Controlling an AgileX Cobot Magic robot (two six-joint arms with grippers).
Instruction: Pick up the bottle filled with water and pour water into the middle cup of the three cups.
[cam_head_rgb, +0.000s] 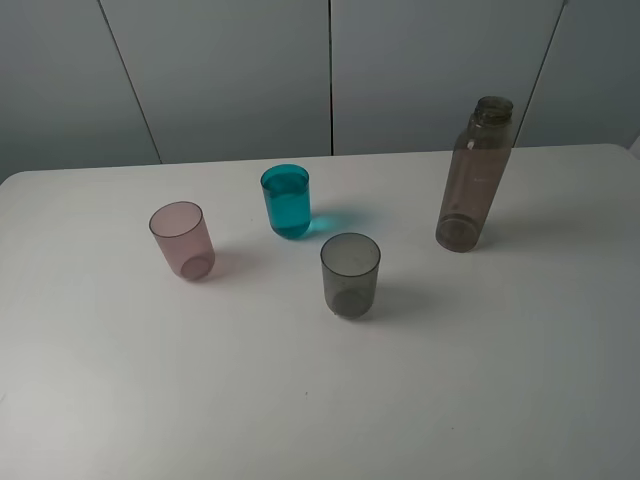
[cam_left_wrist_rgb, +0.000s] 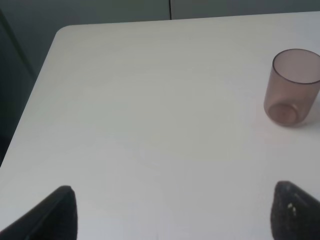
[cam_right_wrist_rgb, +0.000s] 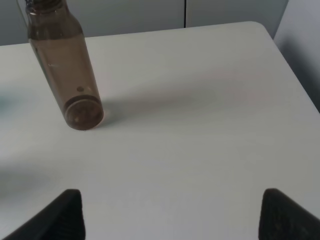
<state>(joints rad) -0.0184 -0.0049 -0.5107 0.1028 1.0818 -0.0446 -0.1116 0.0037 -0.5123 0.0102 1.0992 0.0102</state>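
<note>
While both grippers (cam_left_wrist_rgb: 170, 215) (cam_right_wrist_rgb: 170, 212) hover spread and empty, the bottle (cam_head_rgb: 472, 180) stands upright beside the water-filled middle cup (cam_head_rgb: 287, 202).

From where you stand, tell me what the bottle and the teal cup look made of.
Bottle: likely smoky grey-brown translucent plastic, glossy; its base shows through the wall.
Teal cup: probably tinted translucent plastic, smooth; it casts a teal glow on the table.
</note>
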